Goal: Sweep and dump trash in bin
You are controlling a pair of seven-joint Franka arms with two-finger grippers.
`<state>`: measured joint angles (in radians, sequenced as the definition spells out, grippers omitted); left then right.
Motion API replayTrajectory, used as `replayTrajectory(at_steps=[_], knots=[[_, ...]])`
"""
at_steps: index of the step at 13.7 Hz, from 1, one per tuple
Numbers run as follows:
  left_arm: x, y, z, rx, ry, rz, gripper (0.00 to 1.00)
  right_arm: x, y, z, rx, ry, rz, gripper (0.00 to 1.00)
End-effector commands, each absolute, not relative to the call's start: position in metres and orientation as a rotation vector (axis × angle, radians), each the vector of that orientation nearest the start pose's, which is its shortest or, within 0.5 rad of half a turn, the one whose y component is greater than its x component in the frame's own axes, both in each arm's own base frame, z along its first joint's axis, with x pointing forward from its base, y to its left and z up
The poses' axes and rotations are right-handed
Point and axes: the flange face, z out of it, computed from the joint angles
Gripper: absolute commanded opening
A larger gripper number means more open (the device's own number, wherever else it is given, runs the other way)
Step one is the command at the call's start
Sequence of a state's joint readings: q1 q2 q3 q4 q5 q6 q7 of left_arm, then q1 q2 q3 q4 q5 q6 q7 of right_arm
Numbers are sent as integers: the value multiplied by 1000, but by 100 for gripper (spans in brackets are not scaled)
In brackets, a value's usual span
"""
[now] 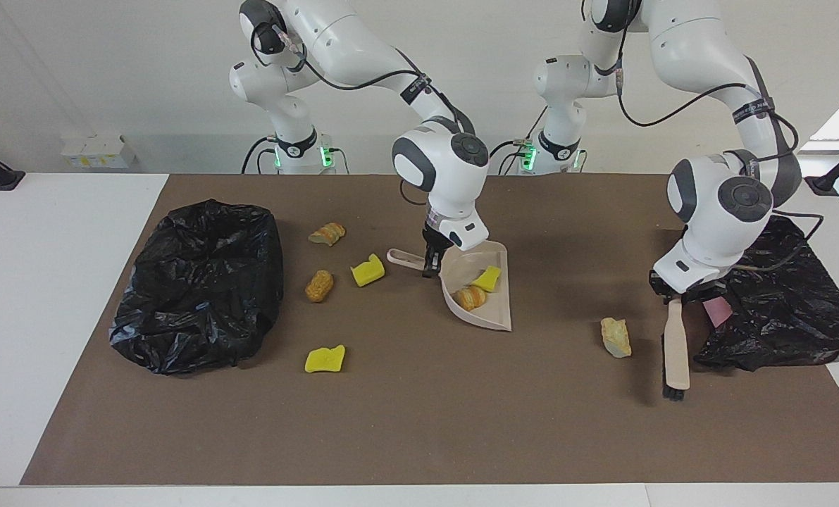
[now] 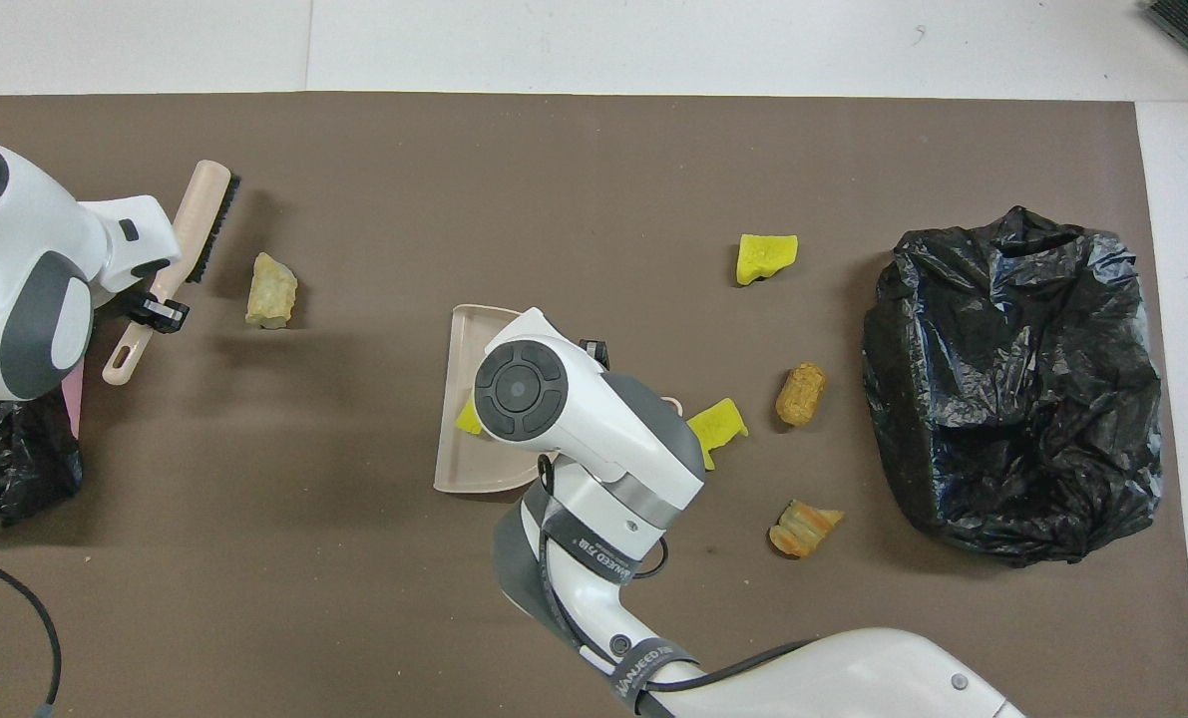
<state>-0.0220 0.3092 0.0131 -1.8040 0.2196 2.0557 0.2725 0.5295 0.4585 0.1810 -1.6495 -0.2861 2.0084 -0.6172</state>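
Right gripper: closed on the handle of the dustpan, mid-table, nearest the robots of the working items; the pan lies flat on the brown mat.
Trash in the dustpan: two pieces, one yellow sponge chunk and one brown bread-like lump, just beside the right gripper, farther from the robots than it.
Trash toward the right arm's end: four loose pieces on the mat. A striped bread piece lies nearest the robots; a yellow chunk sits near the dustpan handle; a brown lump lies beside that chunk, toward the bin; a second yellow chunk lies farthest from the robots.
Left gripper: closed on the handle of the hand brush, which hangs bristles down, its tip well above the mat.
Trash toward the left arm's end: one pale tan piece, lying just beside the brush, toward the dustpan, not touching it.
Count, trash: seven pieces, three yellow and four tan or brown.
Count, bins: two, each lined with black plastic; one bin at the right arm's end, the other bin at the left arm's end, just beside the left gripper.
Count, tools: one dustpan, one brush.
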Motion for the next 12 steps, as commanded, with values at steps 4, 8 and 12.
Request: replayTrajectory(at_steps=[4, 8, 12], knots=[[560, -63, 350, -2925, 787, 300, 0, 525, 410, 342, -2510, -2222, 113, 0], [514, -128, 340, -3021, 924, 362, 0, 525, 409, 341, -2491, -2244, 119, 0], [458, -207, 340, -3162, 973, 456, 0, 525, 409, 341, -2491, -2244, 119, 0]])
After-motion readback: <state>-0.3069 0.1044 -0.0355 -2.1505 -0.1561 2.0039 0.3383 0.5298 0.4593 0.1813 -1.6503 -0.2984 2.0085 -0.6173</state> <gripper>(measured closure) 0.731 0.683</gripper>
